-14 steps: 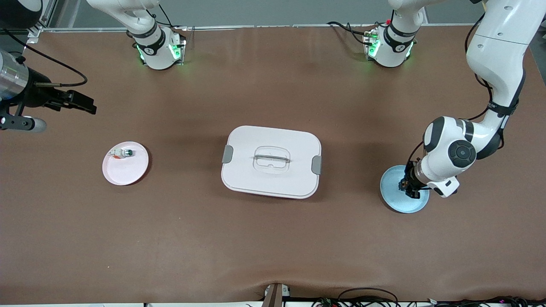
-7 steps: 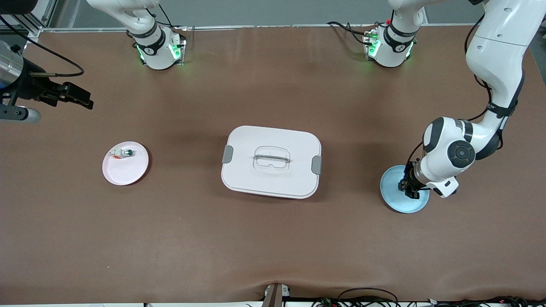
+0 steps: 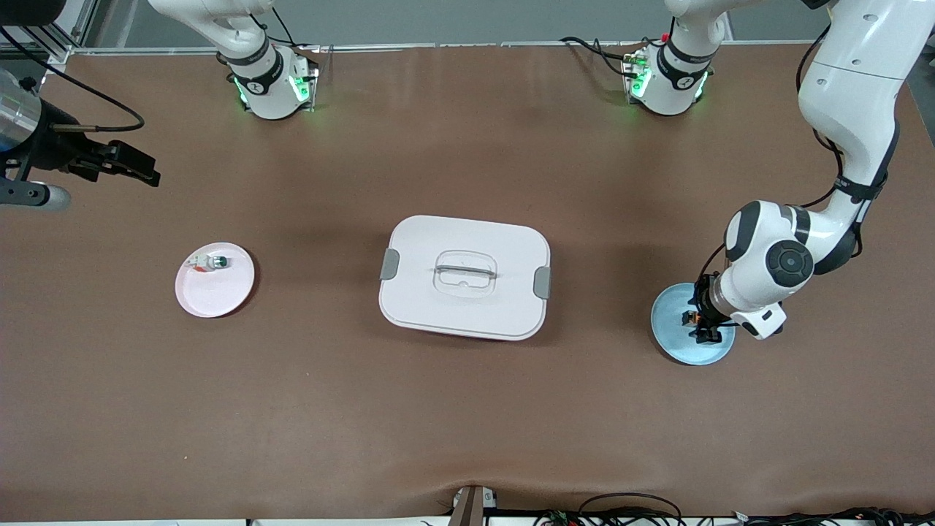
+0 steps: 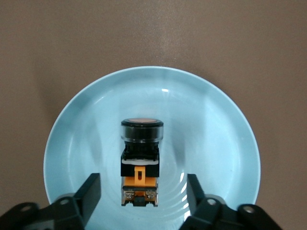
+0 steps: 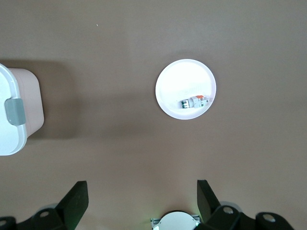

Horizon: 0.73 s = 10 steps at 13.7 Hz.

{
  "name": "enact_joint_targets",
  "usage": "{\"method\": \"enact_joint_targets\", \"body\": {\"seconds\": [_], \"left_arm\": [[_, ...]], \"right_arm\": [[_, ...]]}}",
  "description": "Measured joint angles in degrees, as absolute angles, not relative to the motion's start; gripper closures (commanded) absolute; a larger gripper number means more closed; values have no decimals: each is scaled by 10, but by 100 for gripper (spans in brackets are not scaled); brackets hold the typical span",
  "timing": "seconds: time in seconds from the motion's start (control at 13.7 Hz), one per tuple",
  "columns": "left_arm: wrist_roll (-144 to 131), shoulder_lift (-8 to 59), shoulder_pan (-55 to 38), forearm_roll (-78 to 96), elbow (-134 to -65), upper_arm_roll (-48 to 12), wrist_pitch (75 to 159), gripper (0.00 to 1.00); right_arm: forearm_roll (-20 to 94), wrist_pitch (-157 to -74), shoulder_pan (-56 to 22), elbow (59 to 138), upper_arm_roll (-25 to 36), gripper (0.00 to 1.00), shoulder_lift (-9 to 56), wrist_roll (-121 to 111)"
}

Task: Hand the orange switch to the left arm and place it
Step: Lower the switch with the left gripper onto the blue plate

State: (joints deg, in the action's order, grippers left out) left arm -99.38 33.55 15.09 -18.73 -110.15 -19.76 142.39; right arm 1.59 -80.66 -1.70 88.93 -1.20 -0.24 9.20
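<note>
Brown desk (image 3: 467,409) before you: the orange switch (image 4: 140,160) lies on the blue plate (image 4: 225,139) between the left end effector (image 4: 141,191)'s released fingers, light, rigid, best pinched across its black body, while the right end effector (image 5: 141,201) waits spread wide above the pink plate (image 5: 180,81).

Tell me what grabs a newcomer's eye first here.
The big white box sits mid-table. At the left arm's end, the left hand hangs open over the blue plate, the orange switch lying between its fingers. The right hand waits, open, high above the table.
</note>
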Motion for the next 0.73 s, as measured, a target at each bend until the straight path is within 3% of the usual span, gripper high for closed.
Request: {"method": "enact_joint_targets", "body": {"seconds": [0.73], "left_arm": [[-1011, 335, 150, -188, -1085, -198, 1426, 0]], "right_arm": [[19, -840, -17, 893, -13, 0, -12, 47]]}}
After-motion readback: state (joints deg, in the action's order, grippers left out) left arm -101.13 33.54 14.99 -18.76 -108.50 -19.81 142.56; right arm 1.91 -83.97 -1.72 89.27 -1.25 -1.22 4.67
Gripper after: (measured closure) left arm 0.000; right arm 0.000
